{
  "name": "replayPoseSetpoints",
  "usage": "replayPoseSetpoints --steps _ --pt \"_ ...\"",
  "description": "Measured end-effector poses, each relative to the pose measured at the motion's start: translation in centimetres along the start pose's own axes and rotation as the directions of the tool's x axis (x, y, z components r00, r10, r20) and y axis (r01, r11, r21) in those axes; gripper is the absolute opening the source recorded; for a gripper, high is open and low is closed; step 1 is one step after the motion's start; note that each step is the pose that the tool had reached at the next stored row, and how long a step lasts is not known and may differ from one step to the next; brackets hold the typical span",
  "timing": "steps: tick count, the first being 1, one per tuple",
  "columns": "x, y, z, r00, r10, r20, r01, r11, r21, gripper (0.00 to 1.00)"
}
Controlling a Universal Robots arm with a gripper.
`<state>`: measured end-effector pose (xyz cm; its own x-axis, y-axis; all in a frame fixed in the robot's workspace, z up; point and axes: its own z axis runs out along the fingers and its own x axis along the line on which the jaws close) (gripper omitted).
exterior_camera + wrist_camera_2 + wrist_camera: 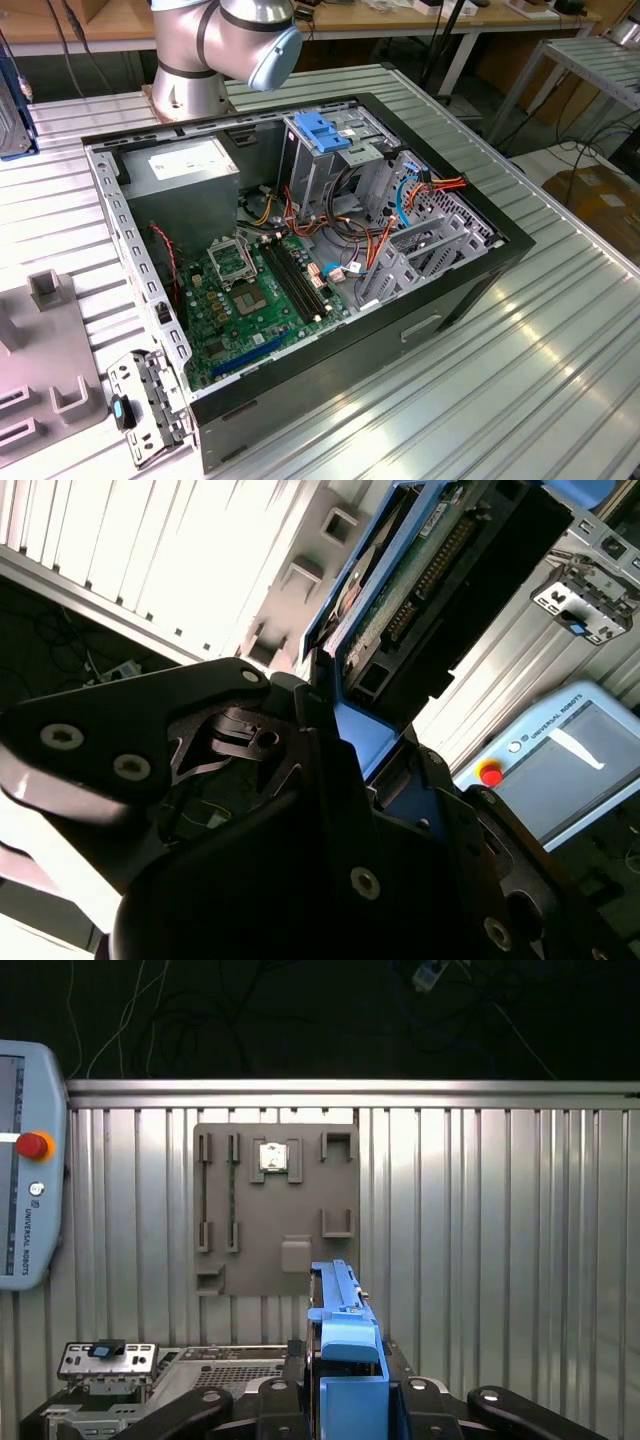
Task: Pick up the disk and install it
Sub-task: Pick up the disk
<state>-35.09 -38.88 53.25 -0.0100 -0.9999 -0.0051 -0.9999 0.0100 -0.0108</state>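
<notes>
The disk [470, 570] is a flat black drive with blue rails and a blue end tab. My gripper [340, 710] is shut on its tab end, with dark fingers on either side. In the first wrist view the disk [340, 1300] shows edge-on as a blue strip rising from the gripper [345, 1385]. It hangs above the ribbed metal table, over the near edge of the grey fixture plate [275, 1210]. In the exterior view the open computer case [300, 270] lies on the table with the arm's base [200, 50] behind it.
Inside the case are a grey drive cage with a light-blue latch plate [322, 130], a green motherboard [250, 290], a power supply [190, 165] and loose cables. A metal bracket [140, 400] lies by the case's corner. A teach pendant [25, 1180] lies on the table.
</notes>
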Motion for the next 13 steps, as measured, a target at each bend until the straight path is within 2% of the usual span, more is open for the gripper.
replayPoseSetpoints --steps 13 --pt "0.2 -0.74 0.01 1.0 0.0 0.0 0.0 1.0 0.0 0.37"
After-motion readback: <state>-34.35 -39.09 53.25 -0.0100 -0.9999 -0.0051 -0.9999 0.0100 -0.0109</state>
